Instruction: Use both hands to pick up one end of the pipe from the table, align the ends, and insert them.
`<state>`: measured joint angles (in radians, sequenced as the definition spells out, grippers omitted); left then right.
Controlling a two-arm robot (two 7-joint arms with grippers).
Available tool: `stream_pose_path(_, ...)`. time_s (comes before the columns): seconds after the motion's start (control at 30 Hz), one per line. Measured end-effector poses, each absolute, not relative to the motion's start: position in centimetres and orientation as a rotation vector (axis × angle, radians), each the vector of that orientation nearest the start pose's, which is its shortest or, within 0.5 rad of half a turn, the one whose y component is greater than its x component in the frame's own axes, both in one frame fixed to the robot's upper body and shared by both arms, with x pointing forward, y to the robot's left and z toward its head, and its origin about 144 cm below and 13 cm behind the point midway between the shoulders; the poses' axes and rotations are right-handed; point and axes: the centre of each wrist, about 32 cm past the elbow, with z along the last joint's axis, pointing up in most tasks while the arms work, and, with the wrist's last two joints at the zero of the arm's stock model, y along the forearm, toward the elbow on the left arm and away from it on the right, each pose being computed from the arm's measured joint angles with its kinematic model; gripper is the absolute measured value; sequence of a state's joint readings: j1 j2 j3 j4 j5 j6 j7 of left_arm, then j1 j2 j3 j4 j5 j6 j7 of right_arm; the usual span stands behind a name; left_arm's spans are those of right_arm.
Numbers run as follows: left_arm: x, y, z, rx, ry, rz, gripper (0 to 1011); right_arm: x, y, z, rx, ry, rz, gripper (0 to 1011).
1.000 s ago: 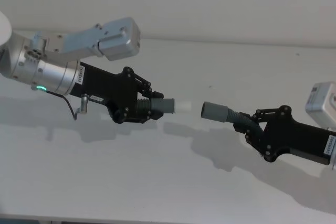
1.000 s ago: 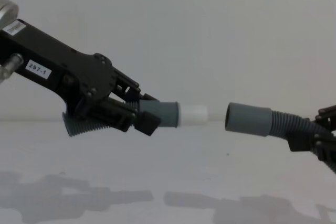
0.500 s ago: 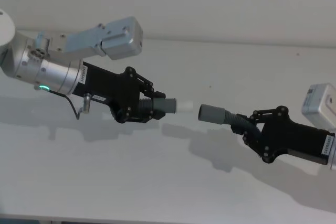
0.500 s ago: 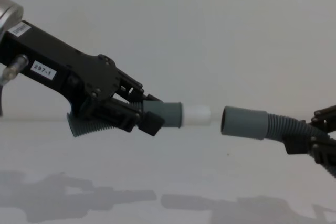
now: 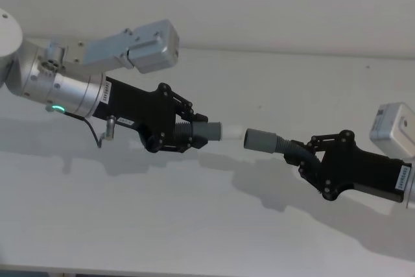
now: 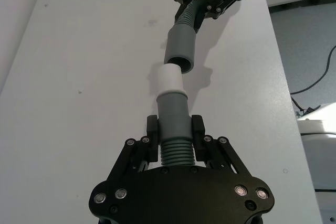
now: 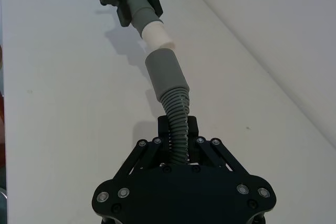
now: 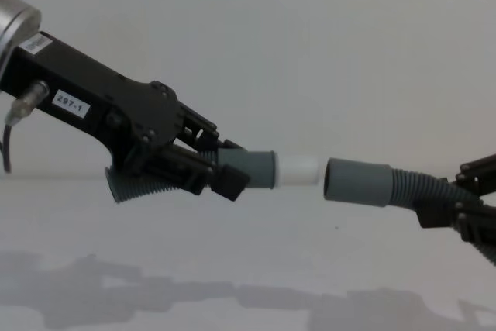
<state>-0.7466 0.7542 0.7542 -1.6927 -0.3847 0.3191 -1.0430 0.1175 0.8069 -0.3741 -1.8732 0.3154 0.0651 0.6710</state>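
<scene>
Above the white table [image 5: 194, 225], the left gripper [image 5: 188, 135] is clamped on the pipe's [image 8: 147, 185] smooth grey cuff [image 8: 252, 169] just ahead of the corrugated stretch, its white tip [image 8: 298, 170] pointing at the socket [image 8: 356, 182], just short of its mouth. At right, the right gripper [image 5: 310, 160] pinches the hose behind that socket.

tip [image 8: 298, 170] left, socket [image 8: 356, 182] right, above table [image 5: 194, 225]

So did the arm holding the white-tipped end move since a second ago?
Yes. In the chest view the left gripper has carried the white tip rightward against the wall behind, nearly closing the gap to the socket.
</scene>
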Motion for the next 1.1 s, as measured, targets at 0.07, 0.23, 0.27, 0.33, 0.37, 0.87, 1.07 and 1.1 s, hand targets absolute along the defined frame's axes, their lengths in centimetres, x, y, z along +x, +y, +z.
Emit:
stream_pose_path(0.07, 54.08, 24.33, 134.91, 0.564, -0.251, 0.063, 360, 45.08, -29.46, 125.26, -0.375, -0.300, -0.447, 175)
stream_pose_path(0.23, 54.14, 24.23, 134.89, 0.563, -0.249, 0.059, 360, 45.17, -29.43, 125.30, -0.375, -0.300, -0.450, 176)
stream_pose_path(0.27, 54.15, 24.22, 134.88, 0.562, -0.249, 0.059, 360, 45.17, -29.41, 125.30, -0.375, -0.299, -0.451, 175)
stream_pose_path(0.33, 54.18, 24.18, 134.87, 0.562, -0.248, 0.057, 360, 45.21, -29.40, 125.35, -0.375, -0.299, -0.452, 175)
stream_pose_path(0.37, 54.21, 24.15, 134.87, 0.561, -0.248, 0.056, 360, 45.23, -29.39, 125.37, -0.374, -0.299, -0.452, 175)
stream_pose_path(0.87, 54.49, 23.82, 134.82, 0.556, -0.249, 0.046, 360, 45.52, -29.30, 125.55, -0.371, -0.296, -0.454, 175)
stream_pose_path(1.07, 54.63, 23.63, 134.78, 0.552, -0.251, 0.043, 360, 45.62, -29.19, 125.55, -0.372, -0.297, -0.448, 176)
stream_pose_path(1.1, 54.67, 23.59, 134.78, 0.551, -0.251, 0.042, 360, 45.63, -29.18, 125.55, -0.372, -0.297, -0.447, 175)
